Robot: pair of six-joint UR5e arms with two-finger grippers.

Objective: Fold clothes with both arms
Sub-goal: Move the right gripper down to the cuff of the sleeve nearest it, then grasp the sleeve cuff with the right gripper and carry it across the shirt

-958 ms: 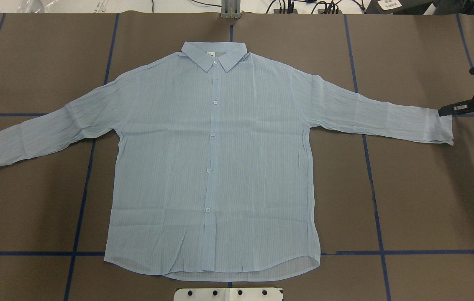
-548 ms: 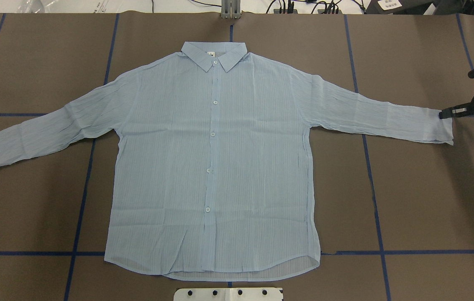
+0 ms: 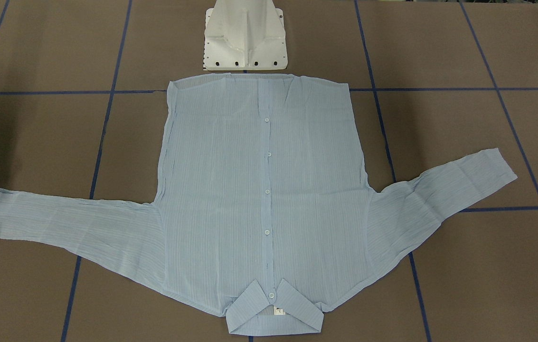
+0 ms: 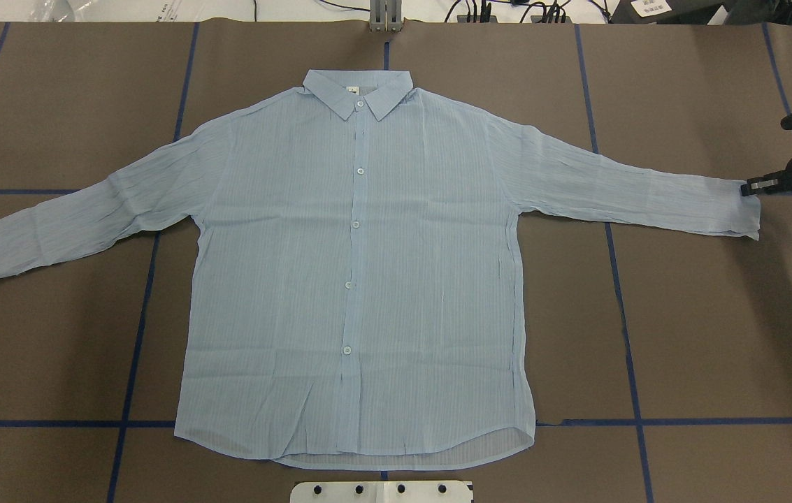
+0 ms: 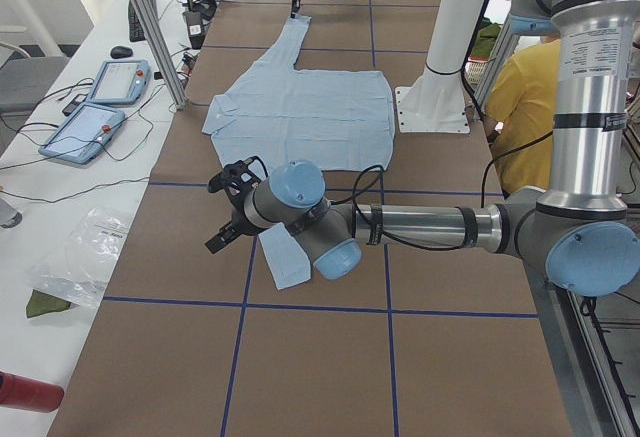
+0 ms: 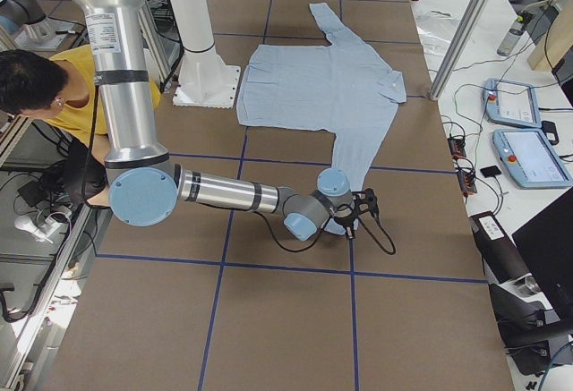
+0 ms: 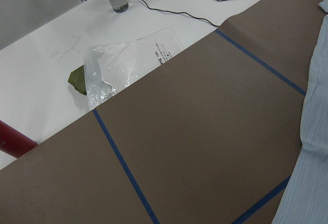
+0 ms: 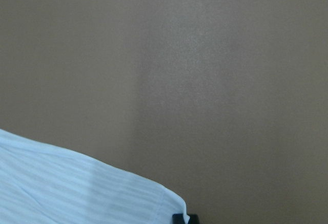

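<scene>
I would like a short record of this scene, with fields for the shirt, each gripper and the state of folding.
shirt: pale blue, lying flat, front up, buttoned, both sleeves spread out
collar: on the side far from the robot base
right gripper: at the cuff on the robot's right; shut, holding it
left gripper: over the table beyond the other cuff; state not clear
folding: no fold made yet
</scene>
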